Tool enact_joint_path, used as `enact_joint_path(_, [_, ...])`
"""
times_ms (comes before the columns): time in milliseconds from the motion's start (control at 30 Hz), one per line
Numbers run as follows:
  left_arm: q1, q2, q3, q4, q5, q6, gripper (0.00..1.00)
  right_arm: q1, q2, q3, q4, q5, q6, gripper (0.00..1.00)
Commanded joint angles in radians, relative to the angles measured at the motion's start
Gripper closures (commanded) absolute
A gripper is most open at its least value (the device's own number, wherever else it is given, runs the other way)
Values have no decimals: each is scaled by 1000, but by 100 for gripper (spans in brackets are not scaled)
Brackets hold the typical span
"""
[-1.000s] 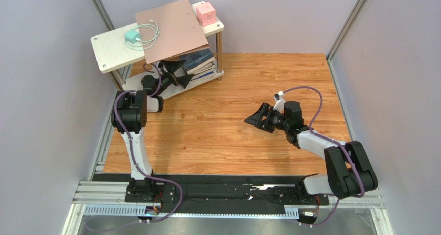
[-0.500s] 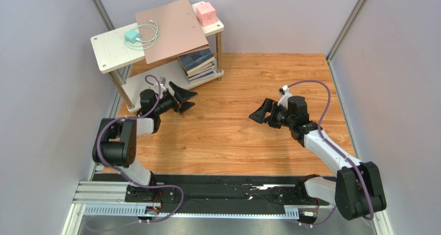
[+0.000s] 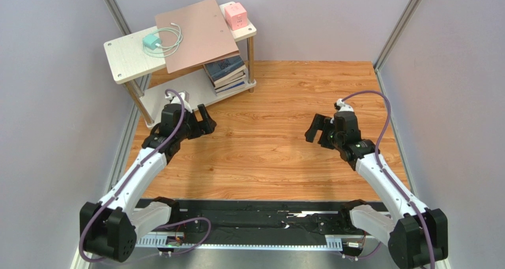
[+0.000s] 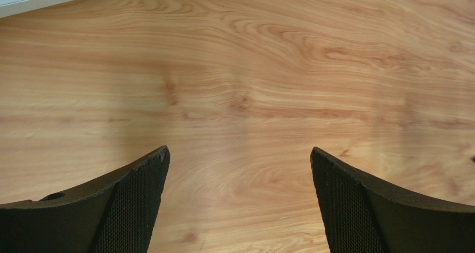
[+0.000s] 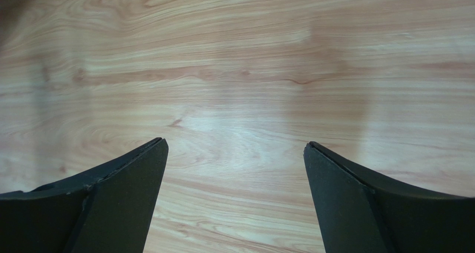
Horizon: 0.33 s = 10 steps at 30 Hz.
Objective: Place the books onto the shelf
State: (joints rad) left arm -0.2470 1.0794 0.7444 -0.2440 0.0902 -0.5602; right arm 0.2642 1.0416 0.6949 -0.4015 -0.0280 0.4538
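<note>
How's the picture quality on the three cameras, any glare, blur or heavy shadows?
Top external view: sharp and evenly lit, with only soft shadows on the wood floor. Left wrist view: grain crisp, mesh readable on the left gripper. Right wrist view: a pale glare patch washes out the floor; the right gripper looks plain black.

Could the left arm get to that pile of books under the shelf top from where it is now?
Probably yes. The books lie on the shelf's lower tier, its front open toward the left fingers, with bare floor between. The overhanging board forces a low approach.
</note>
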Motion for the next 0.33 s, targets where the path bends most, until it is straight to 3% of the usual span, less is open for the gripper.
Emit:
enact_joint_path(0, [-20,-108,-2,-159,-188,111,0,13,-103,31,-56,197,-30,0])
enact_joint_path(300, [-21,-213,30,-169,-139,195,0,29,-215,32,-59,237,-55,0])
